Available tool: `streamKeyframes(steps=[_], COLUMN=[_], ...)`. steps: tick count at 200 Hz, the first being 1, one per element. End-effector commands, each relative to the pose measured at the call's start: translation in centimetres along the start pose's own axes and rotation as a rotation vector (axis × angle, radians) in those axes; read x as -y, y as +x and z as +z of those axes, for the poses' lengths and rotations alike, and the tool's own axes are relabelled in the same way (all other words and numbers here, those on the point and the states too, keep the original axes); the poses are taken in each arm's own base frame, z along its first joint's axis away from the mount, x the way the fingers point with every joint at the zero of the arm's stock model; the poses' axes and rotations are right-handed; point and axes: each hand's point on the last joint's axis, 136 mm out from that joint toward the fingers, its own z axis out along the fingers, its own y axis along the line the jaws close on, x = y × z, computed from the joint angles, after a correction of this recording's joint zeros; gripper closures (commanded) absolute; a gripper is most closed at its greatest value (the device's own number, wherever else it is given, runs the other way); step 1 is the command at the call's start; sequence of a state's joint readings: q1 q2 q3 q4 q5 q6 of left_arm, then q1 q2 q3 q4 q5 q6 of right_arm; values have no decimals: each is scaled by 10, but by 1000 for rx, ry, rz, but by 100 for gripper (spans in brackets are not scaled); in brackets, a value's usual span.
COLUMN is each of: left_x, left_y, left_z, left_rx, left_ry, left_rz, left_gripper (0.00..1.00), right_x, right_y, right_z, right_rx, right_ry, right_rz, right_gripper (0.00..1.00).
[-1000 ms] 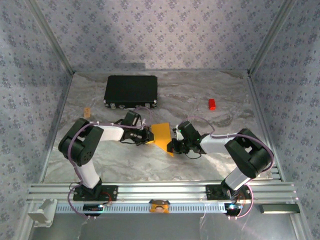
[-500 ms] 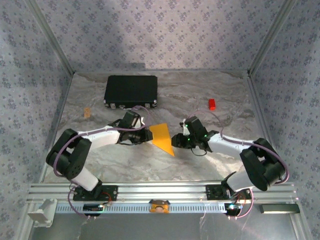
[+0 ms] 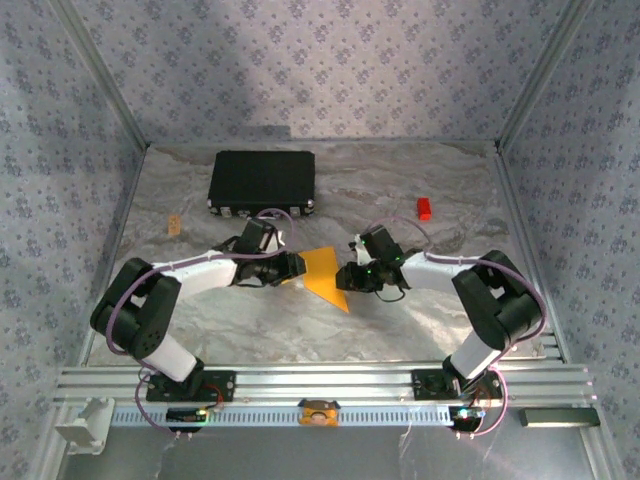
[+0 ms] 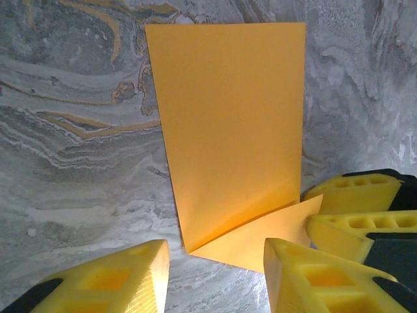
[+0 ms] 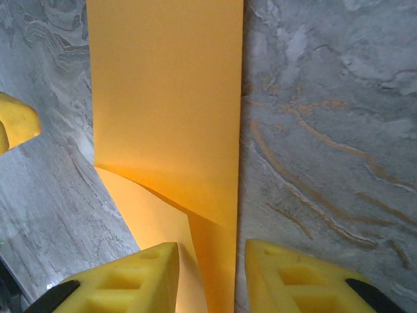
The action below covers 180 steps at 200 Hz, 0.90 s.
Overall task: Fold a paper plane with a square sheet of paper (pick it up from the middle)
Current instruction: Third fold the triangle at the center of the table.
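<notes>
Marbled table (image 3: 300, 325) carrying folded square sheet of paper (image 3: 325, 270), left gripper (image 3: 297, 268) and right gripper (image 3: 347, 278) flanking it, both jaws gaping apart

The sheet of paper (image 4: 228, 124) is thin, smooth and matt, sharply creased. The table (image 4: 71, 163) shows a marbled grey surface with faint sheen. The left gripper (image 4: 217, 251) has fingers (image 4: 124, 280) of matt yellow plastic with moulded hollows. The case (image 3: 262, 181) is matt black.
</notes>
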<state>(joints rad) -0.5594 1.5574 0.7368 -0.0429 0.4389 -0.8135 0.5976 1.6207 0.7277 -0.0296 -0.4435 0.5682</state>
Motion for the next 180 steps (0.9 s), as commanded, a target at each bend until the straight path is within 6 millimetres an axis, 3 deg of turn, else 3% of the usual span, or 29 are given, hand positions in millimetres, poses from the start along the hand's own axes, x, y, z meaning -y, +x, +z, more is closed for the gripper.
streamKeyframes(steps=[1, 94, 180], left_x=[5, 12, 15], left_y=[1, -5, -12], left_z=[-2, -1, 1], left_rx=[-10, -34, -44], left_ry=[44, 115, 132], left_rz=[-15, -70, -89], left_gripper=[57, 52, 36], right_x=[-12, -11, -14], right_y=[-5, -2, -4], right_z=[1, -11, -21], right_rx=[-4, 19, 72], right_ry=[-38, -45, -113], right_rz=[-31, -41, -13], right_gripper=[69, 86, 96])
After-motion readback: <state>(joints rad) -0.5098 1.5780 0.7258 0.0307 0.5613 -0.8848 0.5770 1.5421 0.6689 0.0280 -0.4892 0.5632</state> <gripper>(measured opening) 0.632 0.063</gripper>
